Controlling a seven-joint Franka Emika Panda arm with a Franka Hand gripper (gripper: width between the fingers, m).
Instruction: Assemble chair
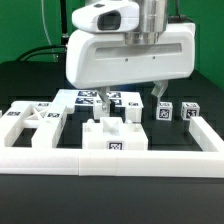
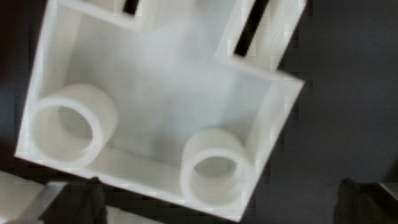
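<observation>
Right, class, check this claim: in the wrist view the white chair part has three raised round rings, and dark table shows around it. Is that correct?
Not quite. The wrist view shows two round rings on the white chair part, not three. The rest holds: dark table shows around it.

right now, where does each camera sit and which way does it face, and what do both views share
exterior view: off the arm, near table height, facing across the rail at the chair parts; the hand hangs open at upper middle.
wrist view: on the wrist, looking down close on a white part with two rings; both fingertips show at the bottom corners.
shared: probably that part, in plain view below the hand in the exterior view.
</observation>
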